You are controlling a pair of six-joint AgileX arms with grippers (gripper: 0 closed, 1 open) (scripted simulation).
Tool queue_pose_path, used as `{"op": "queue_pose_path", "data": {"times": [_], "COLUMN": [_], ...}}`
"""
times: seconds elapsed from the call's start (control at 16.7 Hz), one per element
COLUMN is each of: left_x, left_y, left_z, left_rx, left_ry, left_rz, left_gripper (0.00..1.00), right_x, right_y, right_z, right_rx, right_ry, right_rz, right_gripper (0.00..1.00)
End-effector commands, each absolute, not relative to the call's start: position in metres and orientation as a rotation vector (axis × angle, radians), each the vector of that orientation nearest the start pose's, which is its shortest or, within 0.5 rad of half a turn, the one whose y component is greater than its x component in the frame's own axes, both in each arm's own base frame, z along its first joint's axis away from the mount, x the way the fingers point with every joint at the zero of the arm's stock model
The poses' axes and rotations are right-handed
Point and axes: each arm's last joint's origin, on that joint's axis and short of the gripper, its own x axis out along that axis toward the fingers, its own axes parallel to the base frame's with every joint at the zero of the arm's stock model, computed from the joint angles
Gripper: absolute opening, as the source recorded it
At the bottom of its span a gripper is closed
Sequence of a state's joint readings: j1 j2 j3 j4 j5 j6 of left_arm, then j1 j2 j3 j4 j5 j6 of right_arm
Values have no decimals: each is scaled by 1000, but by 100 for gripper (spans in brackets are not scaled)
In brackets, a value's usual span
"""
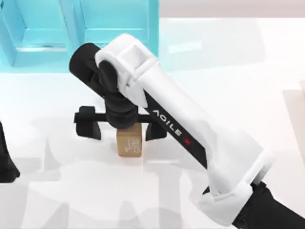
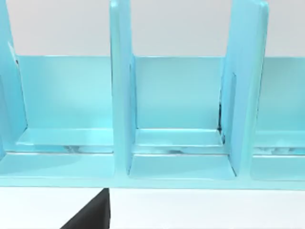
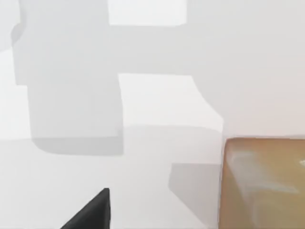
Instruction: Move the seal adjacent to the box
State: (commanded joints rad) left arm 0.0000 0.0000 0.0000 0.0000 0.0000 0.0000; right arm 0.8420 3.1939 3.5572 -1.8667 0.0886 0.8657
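Note:
The seal (image 1: 129,142) is a small tan block with whitish marks, standing on the white table near its middle. My right gripper (image 1: 123,130) hangs over it, open wide, with one black finger (image 1: 90,128) to the seal's left and the other to its right, neither touching. The right wrist view shows the seal (image 3: 264,183) close by and a fingertip (image 3: 90,213). The box (image 1: 81,28) is a cyan compartmented case at the back left, well apart from the seal. My left gripper (image 1: 5,162) is parked at the left edge.
The left wrist view faces the box (image 2: 181,157) and its upright dividers. The right arm's white forearm (image 1: 190,129) crosses the table from the front right. Bare white table lies between the seal and the box.

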Motion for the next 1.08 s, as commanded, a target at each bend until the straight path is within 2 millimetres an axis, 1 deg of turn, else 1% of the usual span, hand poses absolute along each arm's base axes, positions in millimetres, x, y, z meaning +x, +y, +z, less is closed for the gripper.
{"op": "queue_pose_path", "data": {"times": [0.78,0.84,1.08], "left_x": [106,106,106], "left_y": [-1,-1,-1], "left_z": [160,160,160], "left_rx": [0,0,0], "left_ry": [0,0,0], "left_rz": [0,0,0], "left_gripper": [100,100,100], "right_x": [332,332,332], "right_y": [379,379,379], "right_z": [131,131,131], "right_rx": [11,11,11], "right_ry": [1472,1472,1472], "right_rz": [-5,-5,-5], "right_gripper": [2,0,0]}}
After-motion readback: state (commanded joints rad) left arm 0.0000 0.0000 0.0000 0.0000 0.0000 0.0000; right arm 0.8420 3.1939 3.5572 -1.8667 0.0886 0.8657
